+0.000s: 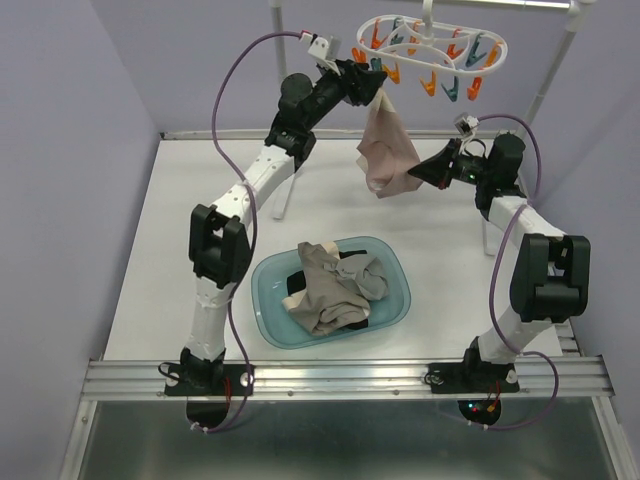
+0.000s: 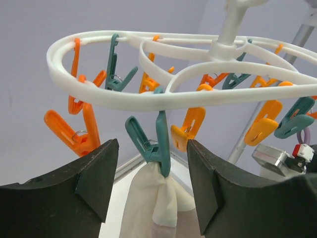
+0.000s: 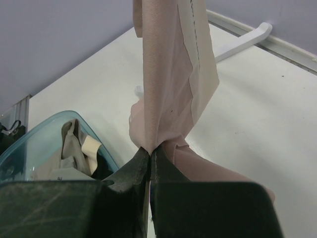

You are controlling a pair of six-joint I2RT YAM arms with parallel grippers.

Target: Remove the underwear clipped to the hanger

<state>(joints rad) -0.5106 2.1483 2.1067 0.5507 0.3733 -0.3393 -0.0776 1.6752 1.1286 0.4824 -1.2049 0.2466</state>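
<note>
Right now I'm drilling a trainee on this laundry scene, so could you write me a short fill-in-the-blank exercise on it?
1. Only ___ garment is clipped to the hanger: the pale pink underwear, which the right gripper is shut on.
2. It hangs from a ___ clothespin.
3. The left gripper has its jaws ___, one each side of that clothespin.
Missing words: one; teal; open.

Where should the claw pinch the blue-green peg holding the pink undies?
Pinch the teal plastic clothespin on its two splayed upper handles, above the spring, coming from below, one finger each side, as the left claw is placed. Those handles fork into a V; squeezing them should open the tip biting the pale pink cloth underwear.
</note>
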